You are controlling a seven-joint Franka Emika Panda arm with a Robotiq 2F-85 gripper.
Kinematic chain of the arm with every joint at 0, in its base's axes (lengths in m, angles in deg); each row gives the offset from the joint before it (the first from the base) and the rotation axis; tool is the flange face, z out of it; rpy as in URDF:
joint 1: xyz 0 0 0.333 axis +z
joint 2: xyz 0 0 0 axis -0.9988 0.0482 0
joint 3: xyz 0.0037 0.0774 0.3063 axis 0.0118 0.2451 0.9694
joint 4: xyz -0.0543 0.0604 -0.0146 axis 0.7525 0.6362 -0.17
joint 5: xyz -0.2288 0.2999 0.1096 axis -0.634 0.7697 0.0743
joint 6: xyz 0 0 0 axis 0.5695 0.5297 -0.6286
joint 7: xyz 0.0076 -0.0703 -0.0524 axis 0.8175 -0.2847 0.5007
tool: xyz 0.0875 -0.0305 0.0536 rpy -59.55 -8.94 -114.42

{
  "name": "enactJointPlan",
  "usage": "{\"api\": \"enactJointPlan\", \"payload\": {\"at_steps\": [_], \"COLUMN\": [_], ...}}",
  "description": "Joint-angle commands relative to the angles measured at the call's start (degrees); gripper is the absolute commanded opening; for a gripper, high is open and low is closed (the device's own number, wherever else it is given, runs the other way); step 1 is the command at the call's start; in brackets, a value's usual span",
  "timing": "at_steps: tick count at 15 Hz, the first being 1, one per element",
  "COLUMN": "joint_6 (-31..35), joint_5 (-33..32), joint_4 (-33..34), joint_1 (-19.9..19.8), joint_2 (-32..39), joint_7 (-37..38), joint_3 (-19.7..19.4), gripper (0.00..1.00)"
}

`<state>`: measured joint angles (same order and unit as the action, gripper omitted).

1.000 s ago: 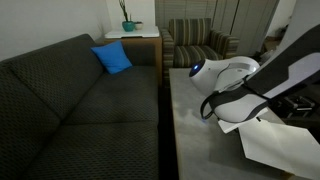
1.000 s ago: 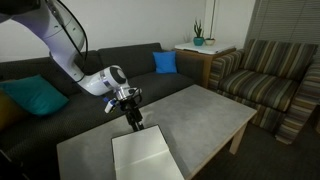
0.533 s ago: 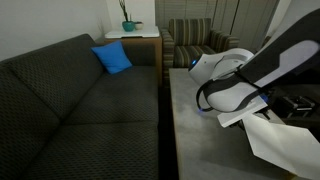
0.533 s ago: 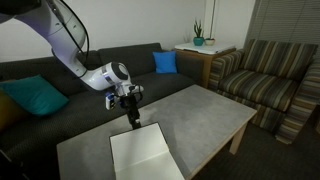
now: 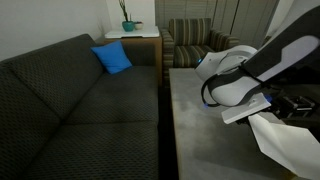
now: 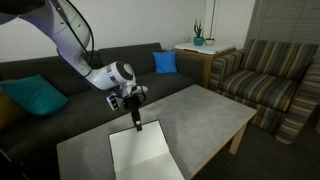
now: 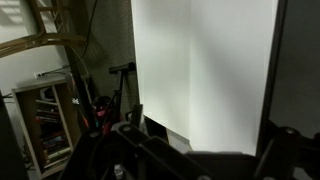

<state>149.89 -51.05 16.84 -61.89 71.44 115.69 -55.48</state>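
A large white sheet (image 6: 140, 157) lies on the grey coffee table (image 6: 200, 112), its far edge raised off the top. My gripper (image 6: 137, 119) points down and is open around that raised edge. In an exterior view the sheet (image 5: 290, 148) slopes down from the gripper (image 5: 262, 108) towards the table's near side. The wrist view is about half filled by the white sheet (image 7: 205, 70), which runs down between the dark fingers (image 7: 278, 150) of the gripper (image 7: 200, 152); the fingertips themselves are in shadow.
A dark grey sofa (image 5: 70, 110) runs along the table's side, with a blue cushion (image 5: 112, 58) and a teal cushion (image 6: 35, 97) on it. A striped armchair (image 6: 268, 80) stands beyond the table's end. A side table carries a potted plant (image 6: 198, 37).
The gripper has shifted a little across the table away from the sofa and risen slightly. The sheet's raised edge went with it and the sheet slid after.
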Motion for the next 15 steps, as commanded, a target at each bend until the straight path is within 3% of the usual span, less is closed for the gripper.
{"api": "enactJointPlan", "payload": {"at_steps": [1, 15], "joint_6": [-3.4, -16.6], "joint_5": [0.6, 0.1], "joint_4": [0.8, 4.0], "joint_1": [-1.4, -3.7], "joint_2": [0.0, 0.0], "joint_7": [2.1, 4.9], "joint_3": [0.8, 0.7], "gripper": [1.0, 1.0]}}
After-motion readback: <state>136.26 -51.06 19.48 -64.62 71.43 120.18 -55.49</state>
